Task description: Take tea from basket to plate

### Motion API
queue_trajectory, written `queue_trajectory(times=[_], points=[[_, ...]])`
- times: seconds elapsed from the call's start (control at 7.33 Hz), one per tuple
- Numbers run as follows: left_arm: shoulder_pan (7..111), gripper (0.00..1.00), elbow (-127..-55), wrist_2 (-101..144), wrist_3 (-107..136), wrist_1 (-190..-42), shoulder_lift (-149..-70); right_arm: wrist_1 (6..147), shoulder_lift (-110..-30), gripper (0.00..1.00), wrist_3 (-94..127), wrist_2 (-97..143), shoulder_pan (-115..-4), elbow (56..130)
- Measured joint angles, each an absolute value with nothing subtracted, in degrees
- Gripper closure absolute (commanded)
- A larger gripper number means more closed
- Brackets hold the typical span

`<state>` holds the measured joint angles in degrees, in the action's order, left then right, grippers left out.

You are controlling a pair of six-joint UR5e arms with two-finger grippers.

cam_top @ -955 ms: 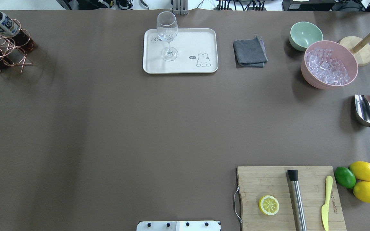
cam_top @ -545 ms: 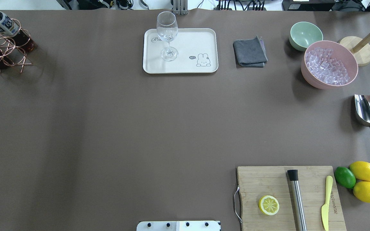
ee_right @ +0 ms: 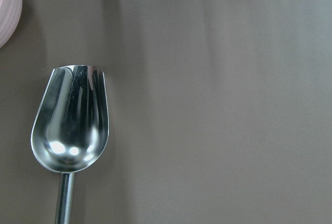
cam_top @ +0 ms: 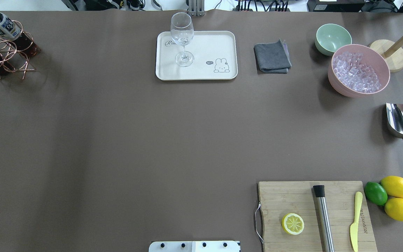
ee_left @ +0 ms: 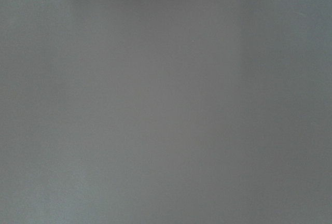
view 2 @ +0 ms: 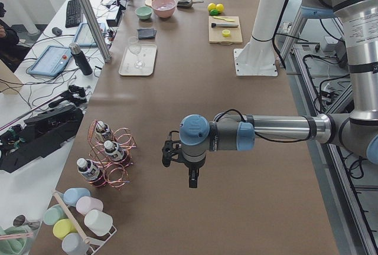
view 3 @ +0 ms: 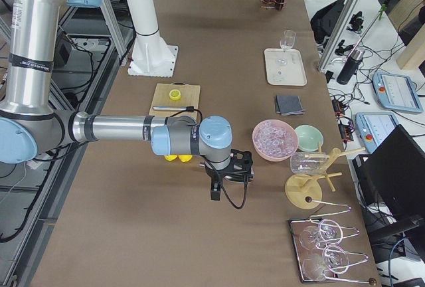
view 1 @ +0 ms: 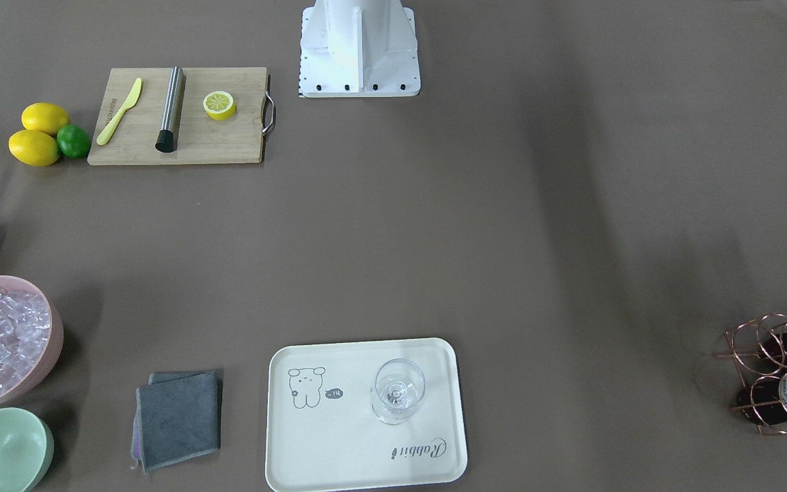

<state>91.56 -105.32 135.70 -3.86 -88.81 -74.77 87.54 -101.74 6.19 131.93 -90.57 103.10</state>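
The plate [view 1: 339,451] carries the script word "Rabbit" and a small printed "hi".

A brown matte table [cam_top: 117,140] carried a cream-white rectangular tray with rounded corners [cam_top: 208,45] near its far edge. Just to the robot's right of the tray lay a folded grey cloth [cam_top: 272,57]. Farther that way stood a pale green bowl [cam_top: 332,38], a pink bowl of clear ice cubes [cam_top: 338,85] and a round wooden stand base [cam_top: 390,54]. A steel scoop [cam_top: 401,122] lay beyond them, nearer the robot. Well apart from the tray, toward the robot's right, sat a bamboo cutting board [cam_top: 282,196] with two yellow lemons [cam_top: 396,186] and a green lime [cam_top: 375,193] beside it. Far to the tray's left stood a rose-gold wire rack [cam_top: 5,57].
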Motion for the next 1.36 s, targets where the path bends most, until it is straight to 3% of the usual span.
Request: queue_trajectory(times=[1.36], points=[[92.8,0.02,-105.8,135.8,-3.9,-88.8,-74.7,87.8,-100.7,0.00,6.6,132.0,-90.2,103.1]])
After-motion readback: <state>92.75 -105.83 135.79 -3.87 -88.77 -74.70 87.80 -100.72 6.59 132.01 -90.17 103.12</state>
